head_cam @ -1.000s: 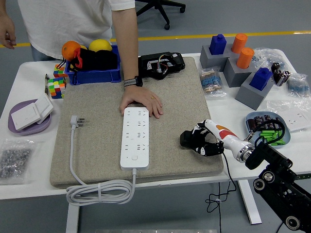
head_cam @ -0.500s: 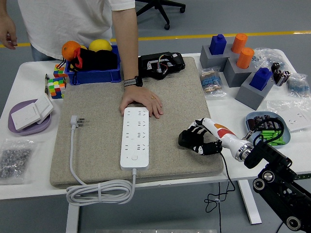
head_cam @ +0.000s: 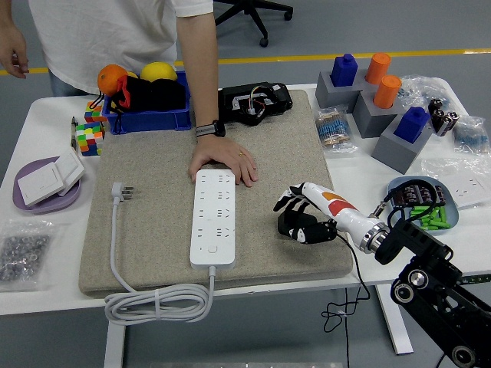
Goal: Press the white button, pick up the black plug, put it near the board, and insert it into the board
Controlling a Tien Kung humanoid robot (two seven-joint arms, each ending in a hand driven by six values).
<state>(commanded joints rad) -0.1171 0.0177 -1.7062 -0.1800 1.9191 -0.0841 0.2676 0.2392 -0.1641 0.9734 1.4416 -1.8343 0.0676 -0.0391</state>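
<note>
- A white power strip [head_cam: 212, 218] is laid lengthwise on a grey felt mat [head_cam: 153, 230] covering the middle of the white table [head_cam: 46, 295].
- The white button [head_cam: 212, 248] is seen at the near end of the strip; nothing is touching it.
- The strip's far end is held down by a person's hand [head_cam: 222, 159], palm flat on the mat and fingertips over the strip's edge.
- The strip's white cable [head_cam: 157, 300] is coiled at the mat's near edge, and its own white plug [head_cam: 123, 192] is lying on the mat to the left of the strip.
- The right hand [head_cam: 305, 215] is positioned over the mat, to the right of the strip and apart from it.
- Its fingers [head_cam: 288, 201] are curled around a black plug [head_cam: 301, 228], which is gripped from the side and sits at or just above the mat surface; contact with the mat cannot be confirmed.
- A thin black cord [head_cam: 349, 295] is seen hanging from below the right wrist over the table's near edge.
- The left hand is not seen.
- A blue bin [head_cam: 149, 119] holding fruit is noted at the far left, and grey blocks with blue and orange pegs [head_cam: 376, 100] at the far right.
</note>
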